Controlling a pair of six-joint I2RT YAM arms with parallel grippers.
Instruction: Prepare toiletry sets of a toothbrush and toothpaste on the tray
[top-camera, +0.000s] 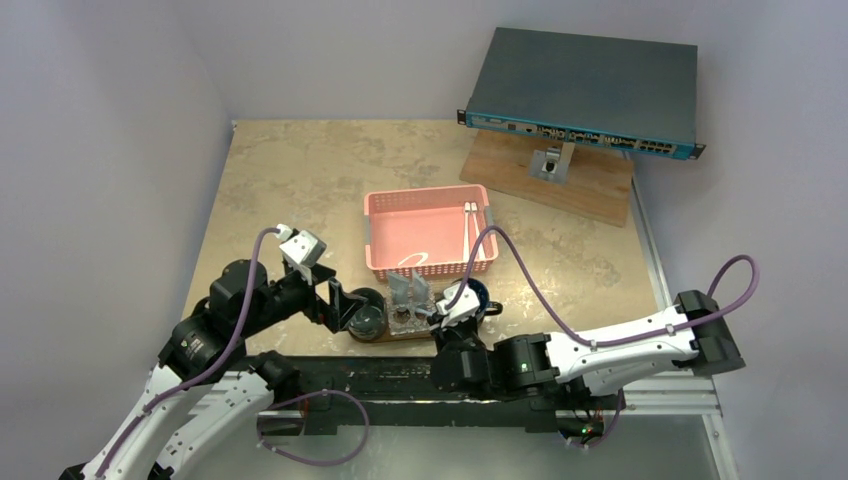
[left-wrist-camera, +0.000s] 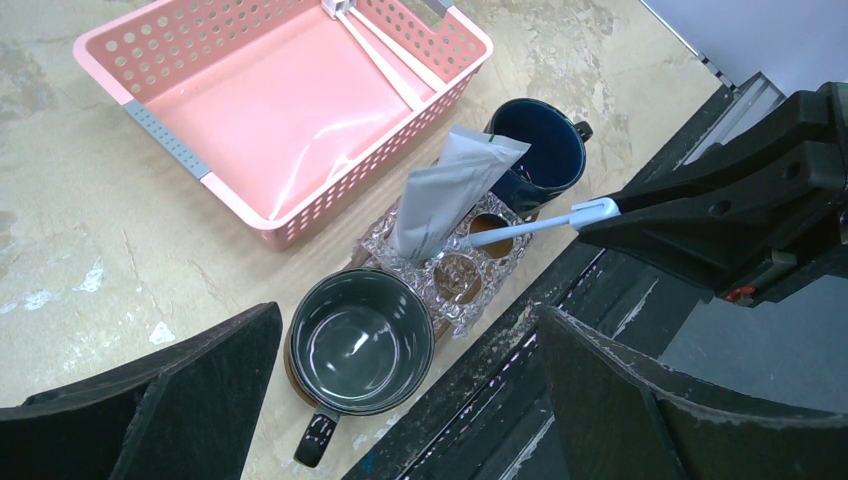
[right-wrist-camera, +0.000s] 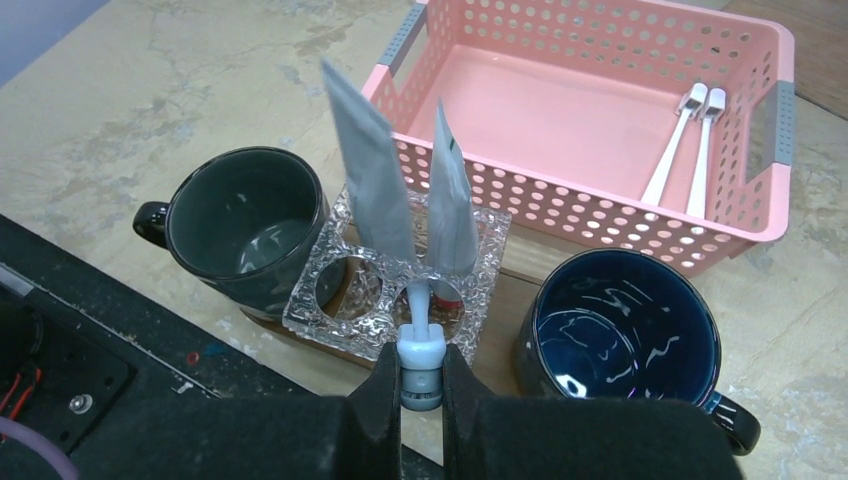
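Tray (right-wrist-camera: 515, 290) at middle of desk (top-camera: 300, 180) near edge, carrying grey mug (left-wrist-camera: 360, 345), blue mug (right-wrist-camera: 620, 330), clear glass holder (right-wrist-camera: 320, 315) between them

Two toothpaste tubes (right-wrist-camera: 375, 180) (right-wrist-camera: 452, 205) stand in holder

Right end effector (right-wrist-camera: 421, 375) clamped on toothbrush (left-wrist-camera: 520, 228); far end at holder hole beside tubes, seated or not unclear

Left end effector (left-wrist-camera: 410, 315) wide apart, empty, above grey mug

Two more toothbrushes (right-wrist-camera: 675, 150) lie in pink basket (right-wrist-camera: 600, 210) just beyond tray

Judgement: roughly midway, brushes left to place

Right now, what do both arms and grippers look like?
The left arm and right arm: white shells, black joints, each trailing a looped purple cable. The left gripper and right gripper: matte black wedge-shaped fingers. No markings readable.
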